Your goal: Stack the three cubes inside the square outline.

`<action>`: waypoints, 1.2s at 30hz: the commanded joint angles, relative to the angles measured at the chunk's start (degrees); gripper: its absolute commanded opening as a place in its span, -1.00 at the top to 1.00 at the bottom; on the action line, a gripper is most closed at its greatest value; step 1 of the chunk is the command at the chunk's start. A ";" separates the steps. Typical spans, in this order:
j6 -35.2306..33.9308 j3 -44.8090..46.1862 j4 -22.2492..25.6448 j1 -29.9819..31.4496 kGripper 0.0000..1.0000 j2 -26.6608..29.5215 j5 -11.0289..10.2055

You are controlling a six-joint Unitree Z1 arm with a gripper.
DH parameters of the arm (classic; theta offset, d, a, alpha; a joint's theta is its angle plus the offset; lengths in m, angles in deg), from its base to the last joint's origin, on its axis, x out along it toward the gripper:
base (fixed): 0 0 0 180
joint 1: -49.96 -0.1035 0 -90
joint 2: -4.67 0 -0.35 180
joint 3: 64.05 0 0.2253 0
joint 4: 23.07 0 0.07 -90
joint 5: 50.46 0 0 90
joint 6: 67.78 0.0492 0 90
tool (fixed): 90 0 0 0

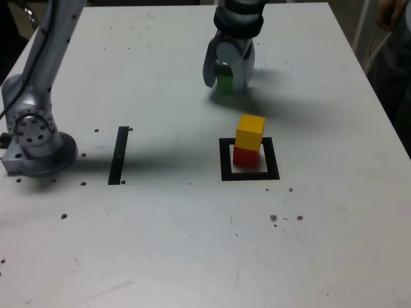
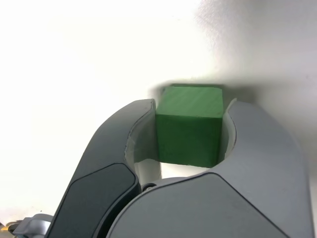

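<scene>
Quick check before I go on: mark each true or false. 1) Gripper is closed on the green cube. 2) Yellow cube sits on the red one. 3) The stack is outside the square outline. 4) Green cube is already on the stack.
1) True: the gripper is shut on the green cube.
2) True: the yellow cube rests on the red cube.
3) False: the stack stands inside the square outline.
4) False: it is apart from the stack, farther back on the table.
</scene>
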 commanded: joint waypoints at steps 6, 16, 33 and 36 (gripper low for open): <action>-1.51 -0.66 3.71 2.28 0.41 7.59 0.63; -11.08 -6.68 16.18 11.78 0.41 13.14 0.78; -23.25 -16.77 23.37 25.29 0.41 9.15 4.74; -23.66 -17.62 23.46 26.00 0.41 8.19 4.92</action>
